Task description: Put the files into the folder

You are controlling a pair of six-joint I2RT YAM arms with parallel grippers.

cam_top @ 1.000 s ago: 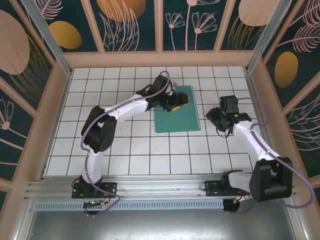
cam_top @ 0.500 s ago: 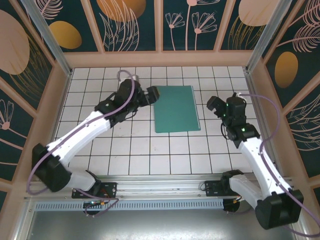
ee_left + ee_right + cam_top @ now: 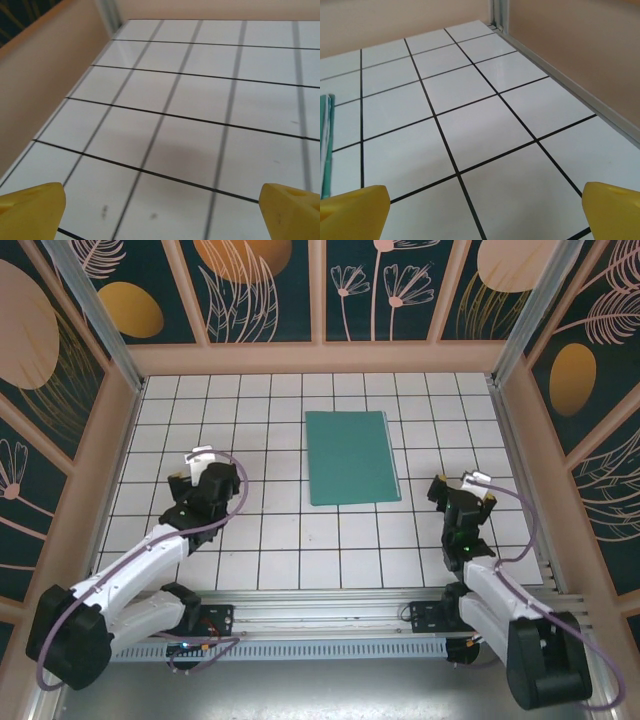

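Closed folder on a white gridded table, walled by peach boards and teal floral panels.
Left gripper, fingers spread, hangs near-left; the folder lies far of centre, long axis near-to-far, near end angled slightly right; right gripper, likewise released, near-right.

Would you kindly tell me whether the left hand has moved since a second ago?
Yes. The left hand was over the folder. It has since pulled back toward the near left and now sits well clear of the folder's left edge.
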